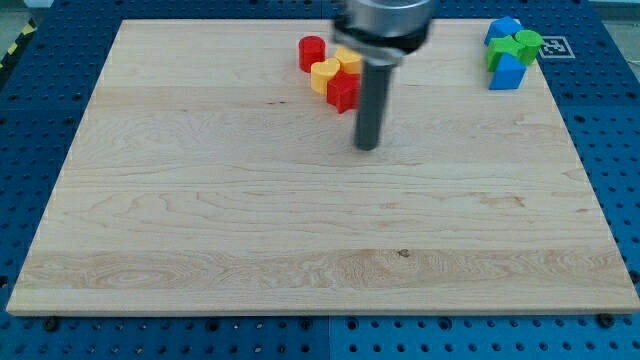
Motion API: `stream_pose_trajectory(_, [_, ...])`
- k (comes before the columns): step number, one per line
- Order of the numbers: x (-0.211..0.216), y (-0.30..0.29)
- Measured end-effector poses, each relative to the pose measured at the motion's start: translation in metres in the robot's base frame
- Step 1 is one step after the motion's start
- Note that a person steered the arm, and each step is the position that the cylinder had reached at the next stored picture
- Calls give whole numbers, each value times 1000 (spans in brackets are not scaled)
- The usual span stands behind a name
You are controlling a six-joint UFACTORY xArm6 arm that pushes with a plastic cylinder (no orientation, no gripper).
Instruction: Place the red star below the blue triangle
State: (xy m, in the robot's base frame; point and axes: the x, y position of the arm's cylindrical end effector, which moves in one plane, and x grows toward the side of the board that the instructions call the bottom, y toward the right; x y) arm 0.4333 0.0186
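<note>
The red star [342, 92] lies near the view's top centre, touching a yellow heart block [324, 73] and a second yellow block [348, 60]. A red cylinder [312, 52] stands just to their left. The blue triangle [506, 72] is at the top right, in a cluster with a green block [522, 44], a second green block [497, 58] and another blue block [503, 29]. My tip [367, 147] rests on the board just below and to the right of the red star, apart from it.
The wooden board [300, 250] lies on a blue perforated table [615, 140]. A black-and-white marker tag [553, 46] sits off the board's top right corner.
</note>
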Motion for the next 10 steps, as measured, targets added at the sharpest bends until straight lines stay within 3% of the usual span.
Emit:
stream_pose_trajectory(1, [-24,-70])
stream_pose_trajectory(2, [-64,-83])
stream_pose_trajectory(3, [-64,-81])
stream_pose_trajectory(6, [-94,48])
stream_pose_trajectory(10, [-76,106])
